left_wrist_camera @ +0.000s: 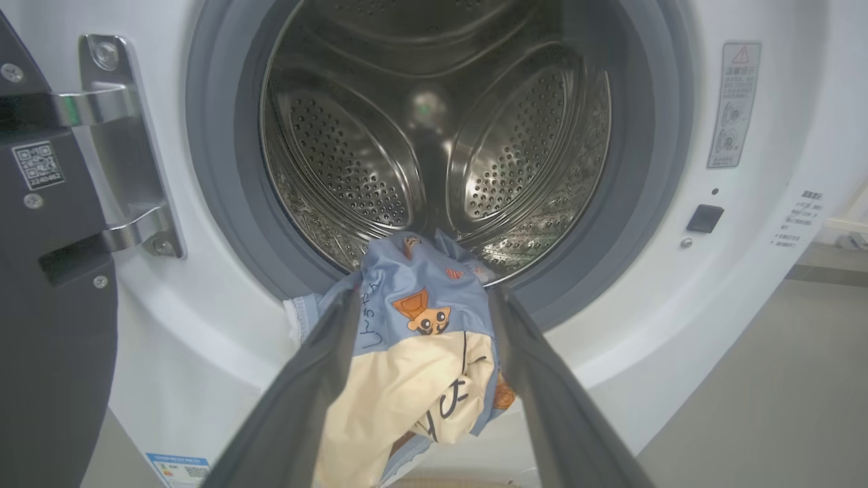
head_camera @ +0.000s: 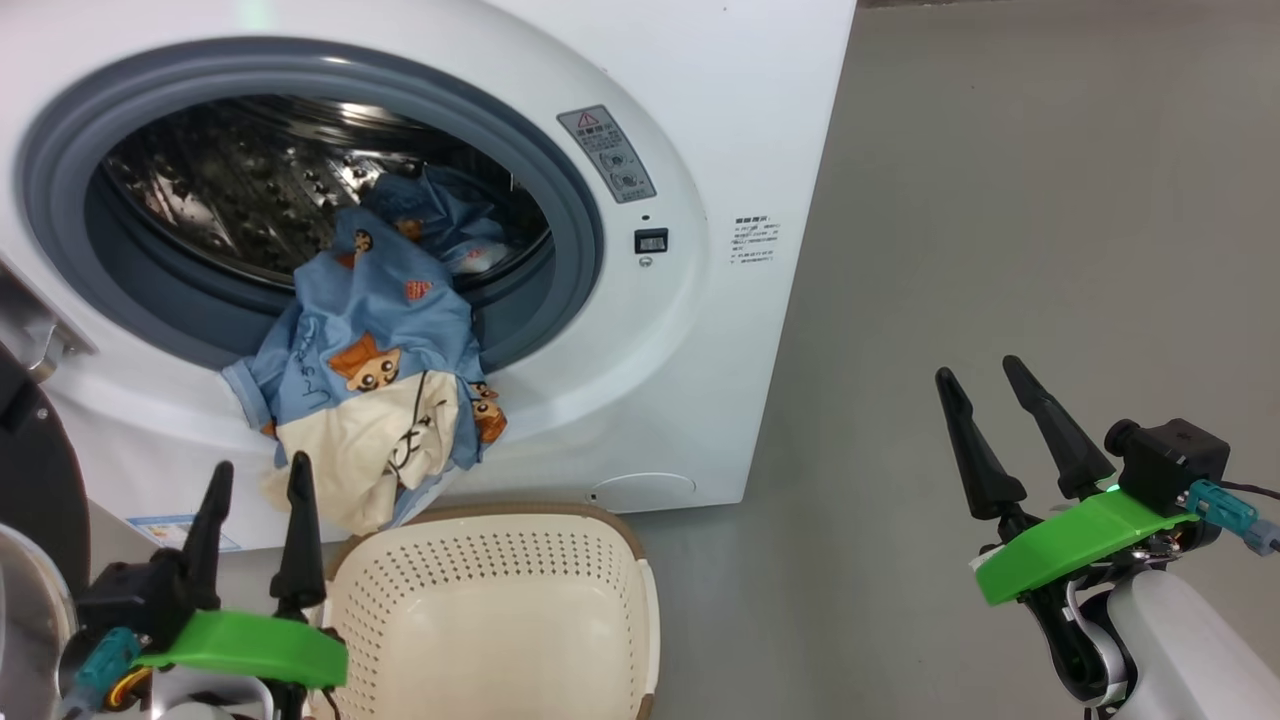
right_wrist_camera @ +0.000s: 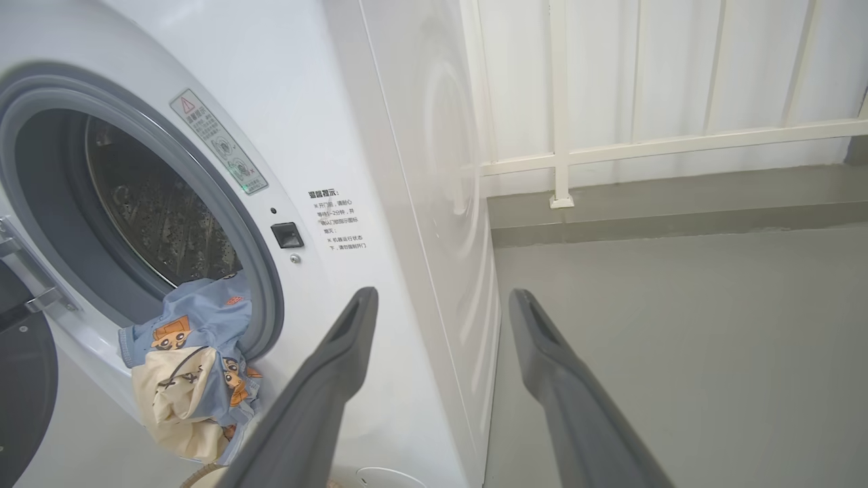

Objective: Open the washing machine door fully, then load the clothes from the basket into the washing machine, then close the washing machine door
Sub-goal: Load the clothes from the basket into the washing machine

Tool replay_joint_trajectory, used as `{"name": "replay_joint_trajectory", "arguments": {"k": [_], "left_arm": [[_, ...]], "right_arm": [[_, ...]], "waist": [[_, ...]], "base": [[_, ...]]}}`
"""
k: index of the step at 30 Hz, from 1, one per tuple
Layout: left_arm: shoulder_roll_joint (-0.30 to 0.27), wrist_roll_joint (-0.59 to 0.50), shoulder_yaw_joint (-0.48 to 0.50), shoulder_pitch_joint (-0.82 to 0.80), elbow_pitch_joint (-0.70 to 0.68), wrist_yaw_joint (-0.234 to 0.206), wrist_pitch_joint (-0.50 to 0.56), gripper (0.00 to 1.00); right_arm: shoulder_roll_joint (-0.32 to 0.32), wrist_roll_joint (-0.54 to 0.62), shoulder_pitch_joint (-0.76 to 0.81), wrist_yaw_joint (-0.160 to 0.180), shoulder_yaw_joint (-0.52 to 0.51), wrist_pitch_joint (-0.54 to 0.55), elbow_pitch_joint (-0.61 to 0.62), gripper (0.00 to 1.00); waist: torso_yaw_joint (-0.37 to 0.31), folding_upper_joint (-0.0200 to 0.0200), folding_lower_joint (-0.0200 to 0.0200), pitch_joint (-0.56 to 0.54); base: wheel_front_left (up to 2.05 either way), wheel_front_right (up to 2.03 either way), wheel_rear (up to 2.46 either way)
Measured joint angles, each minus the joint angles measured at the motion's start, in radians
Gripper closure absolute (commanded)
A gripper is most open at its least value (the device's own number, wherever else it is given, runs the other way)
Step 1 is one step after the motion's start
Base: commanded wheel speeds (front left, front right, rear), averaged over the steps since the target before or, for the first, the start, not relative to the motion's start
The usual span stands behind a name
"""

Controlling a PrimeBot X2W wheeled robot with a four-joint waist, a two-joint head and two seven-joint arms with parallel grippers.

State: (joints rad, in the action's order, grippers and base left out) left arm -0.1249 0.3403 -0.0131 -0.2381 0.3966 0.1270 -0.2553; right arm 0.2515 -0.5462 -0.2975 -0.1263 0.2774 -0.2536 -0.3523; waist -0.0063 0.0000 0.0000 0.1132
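- Black fingers (head_camera: 299,530) of our left hand (head_camera: 260,465) stand spread and hold nothing. They point up at the hanging hem of the clothes (head_camera: 370,330) from just below it, and we cannot tell whether a tip touches the cloth.
- Our right hand (head_camera: 978,368) is likewise spread and empty, well apart over the bare grey floor (head_camera: 1000,200), off to the right of the washing machine (head_camera: 740,120).
- The clothes lie half in, half out. The blue bear-printed part runs from the drum (left_wrist_camera: 352,156) over the grey rubber ring (head_camera: 590,230), and the cream part droops down the white front toward the basket (head_camera: 480,512).
- The basket sits on the floor just below the opening, close against the machine. What we see of its inside holds no garment, though the head view's edge cuts off its near end.
- The washing machine door (left_wrist_camera: 47,305) stands open at the left, its metal hinge (left_wrist_camera: 129,142) showing.
- We judge the loading step nearly done but unfinished. The next move calls for gathering the drooping part and pushing it past the ring, deep into the drum.
- If the cloth is left like this, the door would likely trap it against the ring.
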Motion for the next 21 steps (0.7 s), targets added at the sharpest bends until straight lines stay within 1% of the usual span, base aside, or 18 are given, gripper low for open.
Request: {"name": "replay_joint_trajectory", "arguments": {"k": [5,9,17,18,21], "left_arm": [[-0.007,-0.011,-0.012,-0.004,0.071,0.0,0.0,0.0],[-0.019,-0.012,-0.017,-0.025,0.154,0.0,0.011,0.0],[-0.034,0.009,-0.026,-0.128,0.338,0.0,0.028,0.0],[-0.037,0.025,-0.034,-0.157,0.387,0.0,0.028,0.0],[-0.044,0.041,-0.046,-0.205,0.462,0.0,0.028,0.0]], "right_arm": [[0.0,0.0,-0.001,0.0,0.003,0.0,0.001,0.0],[-0.001,0.0,-0.004,0.0,0.005,0.0,0.004,0.0],[-0.006,0.001,-0.019,0.0,0.002,0.0,0.013,0.0],[-0.01,0.002,-0.032,0.0,-0.001,0.0,0.02,0.0],[-0.015,0.008,-0.048,0.0,-0.002,0.0,0.026,0.0]], "waist": [[-0.004,0.0,0.0,0.015],[-0.011,0.0,0.0001,0.035],[-0.03,0.0,0.0001,0.09],[-0.036,0.0,0.0001,0.107],[-0.045,0.0,0.0001,0.134]], "base": [[0.0,0.0,0.0],[0.0,0.0,0.0],[0.0,0.0,0.0],[0.0,0.0,0.0],[0.0,0.0,0.0]]}}
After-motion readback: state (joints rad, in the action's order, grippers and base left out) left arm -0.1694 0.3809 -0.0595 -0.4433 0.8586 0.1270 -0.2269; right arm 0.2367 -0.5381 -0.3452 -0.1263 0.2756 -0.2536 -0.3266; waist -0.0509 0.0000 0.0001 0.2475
